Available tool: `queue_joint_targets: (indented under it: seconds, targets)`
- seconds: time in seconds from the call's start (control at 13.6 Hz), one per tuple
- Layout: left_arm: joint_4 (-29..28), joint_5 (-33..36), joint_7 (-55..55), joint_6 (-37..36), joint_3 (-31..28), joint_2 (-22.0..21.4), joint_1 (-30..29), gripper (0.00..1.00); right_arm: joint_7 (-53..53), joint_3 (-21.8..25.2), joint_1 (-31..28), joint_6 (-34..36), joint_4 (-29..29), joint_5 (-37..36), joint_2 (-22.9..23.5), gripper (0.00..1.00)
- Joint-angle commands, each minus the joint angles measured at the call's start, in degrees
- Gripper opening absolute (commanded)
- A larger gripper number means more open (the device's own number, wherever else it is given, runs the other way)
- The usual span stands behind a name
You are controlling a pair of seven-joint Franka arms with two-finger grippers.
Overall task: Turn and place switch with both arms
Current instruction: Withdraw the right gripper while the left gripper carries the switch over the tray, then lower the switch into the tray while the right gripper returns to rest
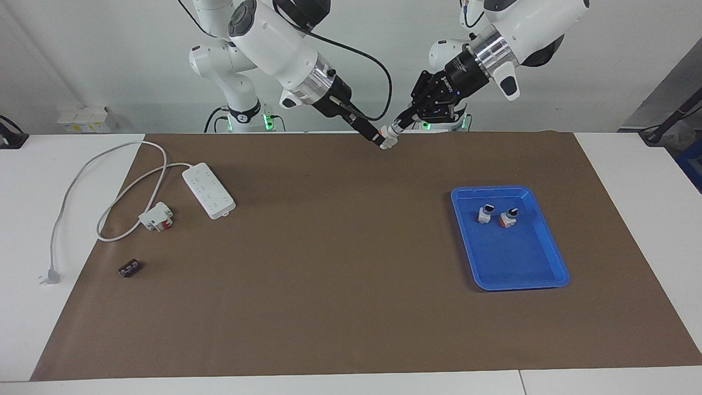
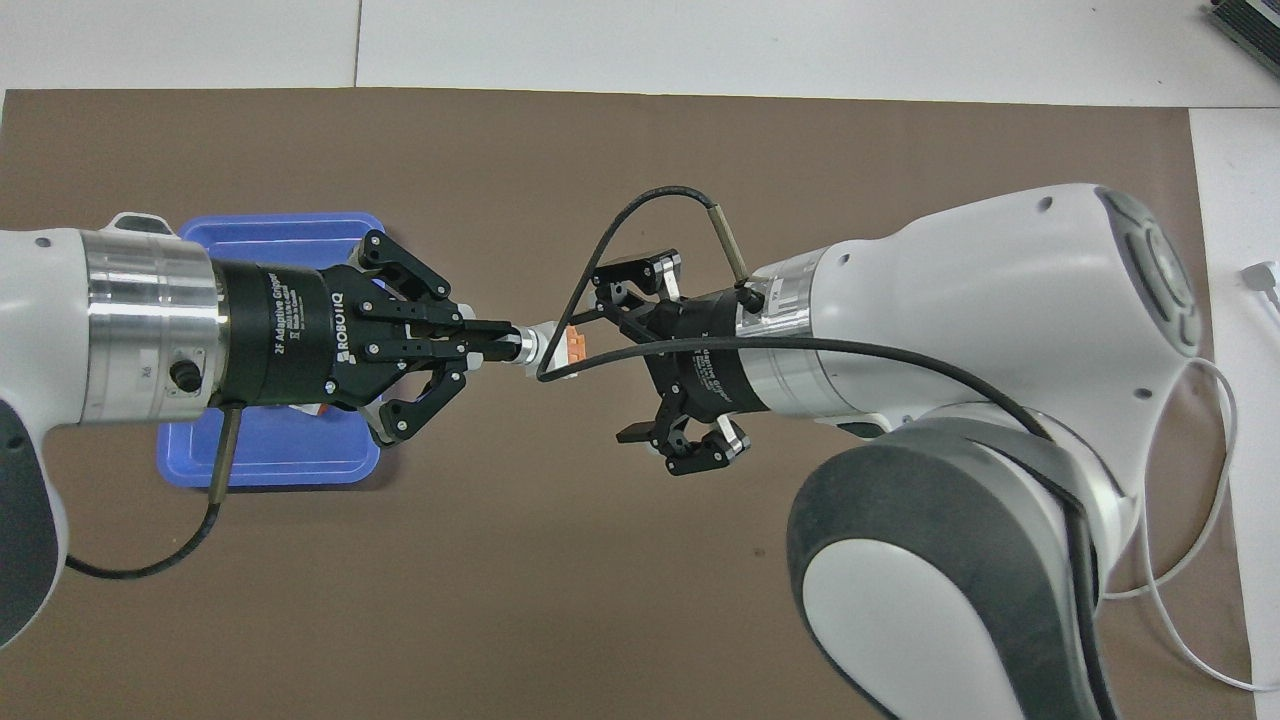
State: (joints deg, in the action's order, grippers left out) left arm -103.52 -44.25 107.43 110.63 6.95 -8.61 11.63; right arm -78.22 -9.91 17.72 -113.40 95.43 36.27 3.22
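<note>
Left gripper (image 2: 500,345) fingertips pinched together, right gripper (image 2: 600,375) spread wide, both raised

Open brown mat (image 1: 340,247) lies between the blue tray (image 1: 548,258) and the power strip (image 1: 208,190).

A white desk (image 1: 630,164) carries a brown mat (image 1: 329,274) across its middle. A plain white wall (image 1: 109,66) rises at 12 o'clock, evenly lit; grey panel (image 1: 672,93) at 2 o'clock.

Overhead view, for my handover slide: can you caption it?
Left tool shut on the switch by its knob in mid-air over the brown mat; right tool open around it, blue tray beneath the left arm.
</note>
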Motion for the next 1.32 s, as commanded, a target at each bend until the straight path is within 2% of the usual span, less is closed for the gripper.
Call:
queue_joint_targets:
  seconds: [0.0,0.22,0.51,0.73,0.81,0.95,1.1,1.25]
  targets:
    - [-2.1,5.7,-4.2,1.7,-0.4,-1.1,-0.1,0.0,6.9,-0.2,-3.6,1.8,1.2,-2.6,-2.1,1.0]
    - [-5.2,9.8,-10.4,6.1,-0.7,-1.8,-1.2,0.0,13.9,-0.2,-5.0,1.7,0.8,-10.4,-2.3,1.0]
    - [-9.0,13.2,-29.5,7.8,-0.7,-2.7,-3.6,0.0,22.6,-0.1,-5.5,1.7,0.9,-24.2,-2.4,1.0]
    - [-14.7,18.0,-46.2,8.9,-0.7,-2.5,-6.1,0.0,32.7,-0.1,-9.3,1.9,0.8,-26.3,-2.9,1.0]
    - [-15.6,19.5,-51.1,9.1,-0.7,-1.9,-7.2,0.0,35.9,-0.1,-10.6,2.4,0.8,-26.9,-3.0,1.0]
    - [-15.7,20.4,-54.2,12.3,-0.7,1.7,-9.4,0.0,42.0,-0.1,-12.2,4.4,0.5,-29.8,-3.6,1.0]
    - [-15.3,26.7,-56.5,15.4,-0.7,6.0,-9.8,0.0,48.0,0.2,-13.5,7.6,0.5,-32.0,-4.4,1.0]
    - [-14.3,29.9,-57.1,16.5,-0.8,8.1,-10.7,0.0,53.8,4.3,-12.9,11.6,0.5,-33.0,-5.6,1.0]
